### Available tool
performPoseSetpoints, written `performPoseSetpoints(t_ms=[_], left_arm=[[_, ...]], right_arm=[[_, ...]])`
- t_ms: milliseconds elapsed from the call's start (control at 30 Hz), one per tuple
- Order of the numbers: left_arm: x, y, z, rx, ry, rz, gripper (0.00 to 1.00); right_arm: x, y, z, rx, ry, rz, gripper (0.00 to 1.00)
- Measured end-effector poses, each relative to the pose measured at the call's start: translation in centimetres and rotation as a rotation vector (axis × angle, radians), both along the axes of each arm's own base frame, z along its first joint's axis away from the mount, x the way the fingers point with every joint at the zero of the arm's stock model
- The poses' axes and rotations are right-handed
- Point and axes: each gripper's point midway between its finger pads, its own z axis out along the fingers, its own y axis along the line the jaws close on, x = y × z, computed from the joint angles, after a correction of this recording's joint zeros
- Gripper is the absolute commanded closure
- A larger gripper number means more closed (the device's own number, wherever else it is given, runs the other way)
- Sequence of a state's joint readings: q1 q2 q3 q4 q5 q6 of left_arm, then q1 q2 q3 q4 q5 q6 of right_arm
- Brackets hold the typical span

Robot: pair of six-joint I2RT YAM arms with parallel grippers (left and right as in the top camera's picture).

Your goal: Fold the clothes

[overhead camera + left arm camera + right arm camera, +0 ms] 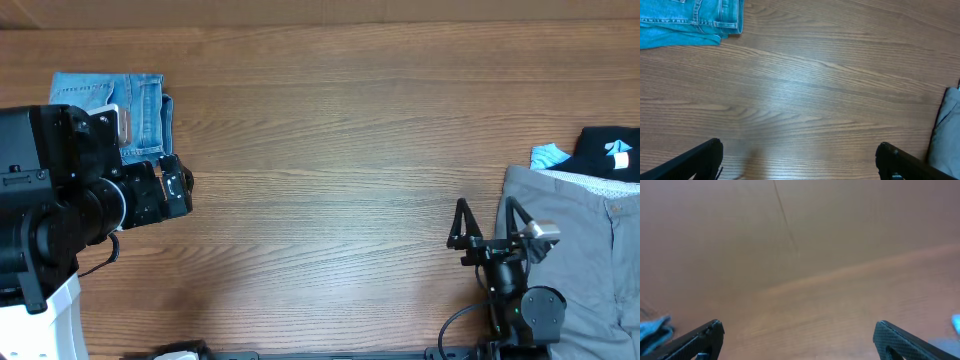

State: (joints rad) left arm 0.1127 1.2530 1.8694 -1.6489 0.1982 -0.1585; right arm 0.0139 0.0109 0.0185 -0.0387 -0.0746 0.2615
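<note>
- Worktop (pixel 330 150): brown wood, grain running left to right, shows in all three views; another surface shows past its far edge in the right wrist view. The right wrist view of it is blurred.
- Garments, counted: at least four.
- Jeans (pixel 135 105): one pair, light-blue denim, folded into a compact stack at the far-left corner of the worktop. The left arm (pixel 60 200) partly covers them in the overhead view.
- Grey trousers (pixel 580 240): one pair, lying loose at the right edge and running out of frame.
- Black top (pixel 608 152): one, at the right edge, touching the far end of the grey trousers. A scrap of light-blue fabric (pixel 548 155) lies just beside it; cannot tell what it is.
- Arms, counted: two, both black. The right arm (pixel 520 300) is at the near right.
- Left jaws: spread wide, empty, over bare wood just beside the jeans.
- Right jaws: spread wide, empty, at the left edge of the grey trousers.
</note>
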Motion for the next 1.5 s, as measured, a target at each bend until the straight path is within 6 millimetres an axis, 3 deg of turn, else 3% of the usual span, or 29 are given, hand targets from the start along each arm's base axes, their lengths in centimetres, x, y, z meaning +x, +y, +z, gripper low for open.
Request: performPoseSetpoints(t_ms=[67, 1033, 1133, 1267, 1400, 1500], left_arm=[[0.0, 0.0, 0.0, 0.000, 0.000, 0.000, 0.00], [0.2, -0.1, 0.2, 0.013, -0.016, -0.009, 0.00], [2.4, 0.6, 2.6, 0.071, -0.189, 0.010, 0.00], [4.8, 0.0, 9.1, 0.105, -0.586, -0.006, 0.00], [4.1, -1.2, 14.4, 0.106, -1.015, -0.034, 0.00], [2.9, -1.6, 14.7, 0.104, -1.223, -0.050, 0.00]], right_arm=[[0.0, 0.0, -1.1, -0.001, 0.043, 0.000, 0.00], [0.0, 0.0, -1.1, -0.001, 0.044, 0.000, 0.00], [0.0, 0.0, -1.0, -0.001, 0.043, 0.000, 0.00], [0.0, 0.0, -1.0, -0.001, 0.042, 0.000, 0.00], [0.0, 0.0, -1.1, -0.001, 0.043, 0.000, 0.00], [0.0, 0.0, -1.0, -0.001, 0.043, 0.000, 0.00]])
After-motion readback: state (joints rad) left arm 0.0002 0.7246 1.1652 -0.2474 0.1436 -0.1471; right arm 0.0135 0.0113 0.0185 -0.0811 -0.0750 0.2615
